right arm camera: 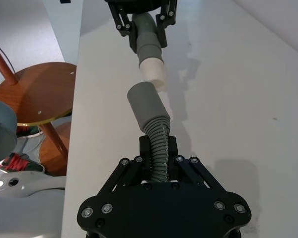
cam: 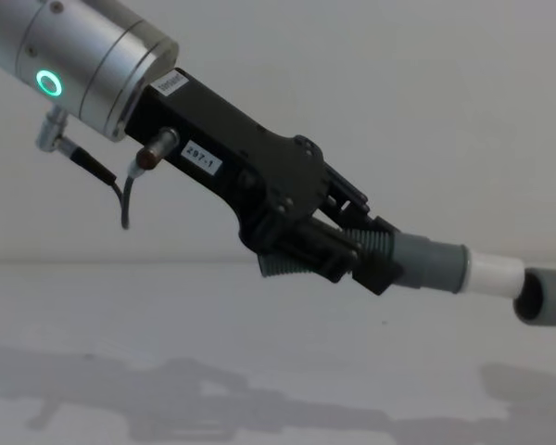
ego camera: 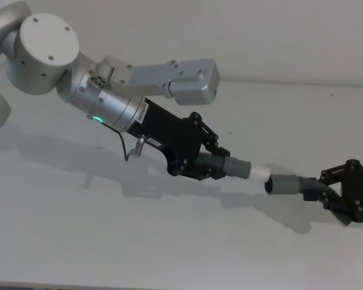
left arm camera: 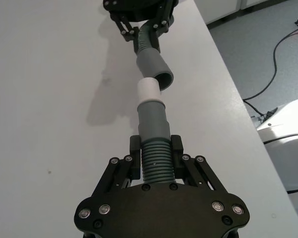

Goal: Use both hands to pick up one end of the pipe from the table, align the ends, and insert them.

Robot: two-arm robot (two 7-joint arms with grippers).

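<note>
Pipe piece with white tip clamped in my left gripper, socket piece in my right gripper. Tip just beside socket mouth.

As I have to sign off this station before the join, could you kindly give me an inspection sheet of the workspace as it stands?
Surface: white table, matte, with the arms' shadows on it.
Job's things: tipped pipe and socket pipe, both held above the table; white tip at the socket mouth, out of line, not seated.
Clutter: nothing seen.
End effectors: left end effector shut on the tipped pipe's ribbed part; right end effector shut on the socket pipe's ribbed part.
Cables: thin cable looping off the left wrist; floor cable beside the table.
Surroundings: pale wall; wooden stool beside the table.
</note>
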